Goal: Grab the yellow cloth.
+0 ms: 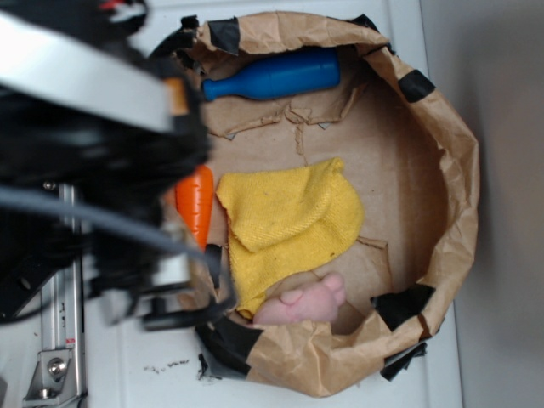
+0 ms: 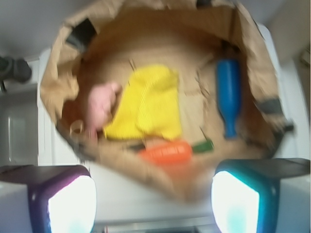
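Exterior view: black robot gripper blurred, aperture unclear, beside the rumpled bright yellow woven cloth in the brown paper-lined basin; wrist view: fingers spread wide, empty, orange toy carrot between them and cloth.

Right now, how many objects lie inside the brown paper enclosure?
4: rumpled yellow woven cloth in the middle, blue plastic bottle-shaped toy along one wall, orange toy carrot beside the cloth, pink foot-shaped toy beside it. Others may be hidden.
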`<state>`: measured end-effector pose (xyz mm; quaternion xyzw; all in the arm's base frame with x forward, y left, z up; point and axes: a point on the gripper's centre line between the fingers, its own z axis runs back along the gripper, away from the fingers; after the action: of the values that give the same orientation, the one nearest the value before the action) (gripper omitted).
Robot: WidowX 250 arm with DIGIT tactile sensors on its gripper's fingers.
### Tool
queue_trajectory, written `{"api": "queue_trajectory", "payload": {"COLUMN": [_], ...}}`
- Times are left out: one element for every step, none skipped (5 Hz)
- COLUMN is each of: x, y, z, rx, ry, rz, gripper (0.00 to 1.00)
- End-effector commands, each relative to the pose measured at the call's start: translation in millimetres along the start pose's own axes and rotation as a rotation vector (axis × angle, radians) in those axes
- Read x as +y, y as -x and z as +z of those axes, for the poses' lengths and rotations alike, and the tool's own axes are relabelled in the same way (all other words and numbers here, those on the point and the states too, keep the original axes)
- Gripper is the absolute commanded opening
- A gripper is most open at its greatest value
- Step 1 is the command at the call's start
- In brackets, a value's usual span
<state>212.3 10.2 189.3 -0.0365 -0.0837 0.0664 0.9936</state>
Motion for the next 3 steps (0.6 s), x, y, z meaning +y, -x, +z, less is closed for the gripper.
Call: {"api": "queue_trajectory", "payload": {"x": [-6.5, -11.6, -15.5], "y": [-16.1, 7.8, 7.9], "z": [-95.1, -135.5, -165.0], "rx": [0.175, 0.268, 0.266], "ry": [-0.087, -0.136, -0.169], "rz": [-0.062, -0.091, -0.029], "gripper": [1.0, 1.0, 0.52]}}
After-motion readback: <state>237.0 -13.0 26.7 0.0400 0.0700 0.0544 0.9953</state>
